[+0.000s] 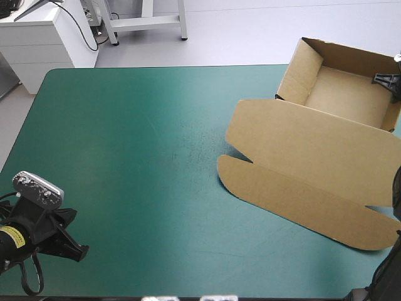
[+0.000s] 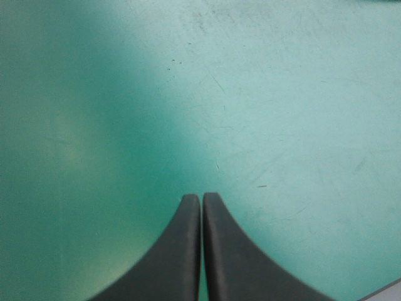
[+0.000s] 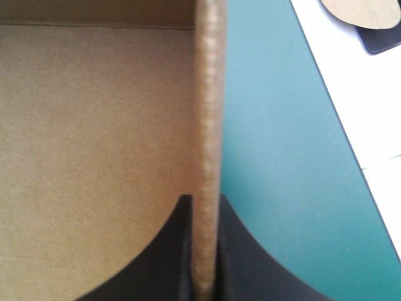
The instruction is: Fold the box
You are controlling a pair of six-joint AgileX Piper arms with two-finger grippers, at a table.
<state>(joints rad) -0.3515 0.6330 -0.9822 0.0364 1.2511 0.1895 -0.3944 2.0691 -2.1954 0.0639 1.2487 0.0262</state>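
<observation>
— Teal-green table cover [image 1: 144, 175], bare over the table's near left half. At the table's near left corner: left gripper [image 2: 201, 197], fingers pressed together on nothing, only cover ahead.

— And the box?

— The box [image 1: 326, 163] is on the table's right half. Nearest part is the rounded flap [image 1: 301, 199], then the lid [image 1: 294, 135], both flat on the cover. Their long axis slants from the table's middle toward its right edge. Beyond them is the open tray [image 1: 344, 94], walls raised, at the table's far right corner.

— Where's the other arm?

— The right gripper [image 3: 205, 200] is at that far right corner, clamped on the tray wall [image 3: 210, 125] nearest the table's right edge. One finger is inside over the tray floor, the other outside over the cover. The wall's top edge runs straight ahead from between the fingers.

— Which arm suits the lid?

— Judgement only: the right one is nearer but occupied at the tray. The left is free yet well apart, and the flap lies ahead of it and toward the table's right edge, so it must cross the table's middle to reach the flap.
</observation>
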